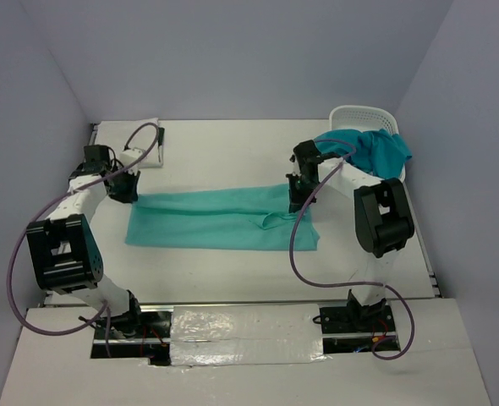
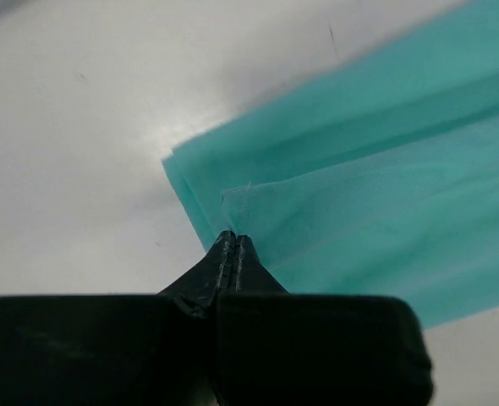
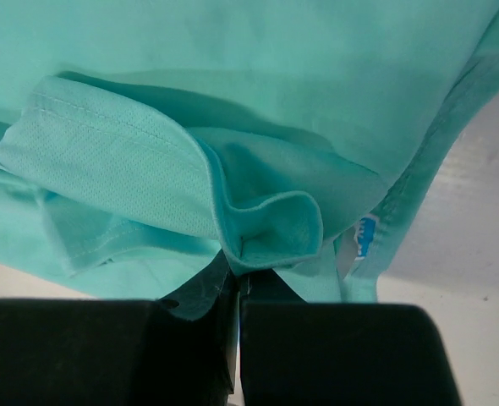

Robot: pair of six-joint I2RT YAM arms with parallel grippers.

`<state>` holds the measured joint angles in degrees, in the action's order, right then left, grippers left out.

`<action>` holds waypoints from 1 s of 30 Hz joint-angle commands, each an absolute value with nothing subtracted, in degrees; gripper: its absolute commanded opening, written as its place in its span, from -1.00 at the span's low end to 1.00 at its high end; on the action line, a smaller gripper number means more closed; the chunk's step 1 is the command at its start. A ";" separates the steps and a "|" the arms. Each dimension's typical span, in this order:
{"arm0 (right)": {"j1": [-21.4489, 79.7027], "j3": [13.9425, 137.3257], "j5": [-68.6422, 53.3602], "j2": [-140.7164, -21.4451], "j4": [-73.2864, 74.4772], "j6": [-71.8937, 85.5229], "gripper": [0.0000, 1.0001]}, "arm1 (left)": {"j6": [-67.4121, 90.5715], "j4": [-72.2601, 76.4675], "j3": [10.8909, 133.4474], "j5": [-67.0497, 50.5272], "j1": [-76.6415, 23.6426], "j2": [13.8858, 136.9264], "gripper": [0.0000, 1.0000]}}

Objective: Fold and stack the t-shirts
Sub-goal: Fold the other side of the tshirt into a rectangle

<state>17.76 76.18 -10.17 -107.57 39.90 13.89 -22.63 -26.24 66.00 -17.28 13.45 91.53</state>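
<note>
A pale mint t-shirt (image 1: 216, 218) lies across the table as a long folded band. My left gripper (image 1: 129, 193) sits at its far left corner. In the left wrist view that gripper (image 2: 235, 239) is shut, its tips pinching a thin lifted edge of the mint cloth (image 2: 376, 169). My right gripper (image 1: 297, 203) is at the band's right end, near the far edge. The right wrist view shows it (image 3: 241, 269) shut on a curled fold of the same shirt (image 3: 275, 228), beside a blue label (image 3: 364, 237). A teal t-shirt (image 1: 381, 152) hangs out of the basket.
A white lattice laundry basket (image 1: 364, 117) stands at the back right corner, just behind the right arm. A white folded cloth (image 1: 148, 139) lies at the back left, behind the left arm. Purple cables loop off both arms. Grey walls close in the table.
</note>
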 commanded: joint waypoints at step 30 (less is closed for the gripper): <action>20.39 83.76 -11.33 -100.90 43.07 13.97 -0.31 | -28.39 -39.55 76.11 -23.55 6.34 98.61 0.01</action>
<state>19.62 81.28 -8.25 -98.83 43.53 14.04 -30.74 -39.18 75.07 -23.31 9.34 95.98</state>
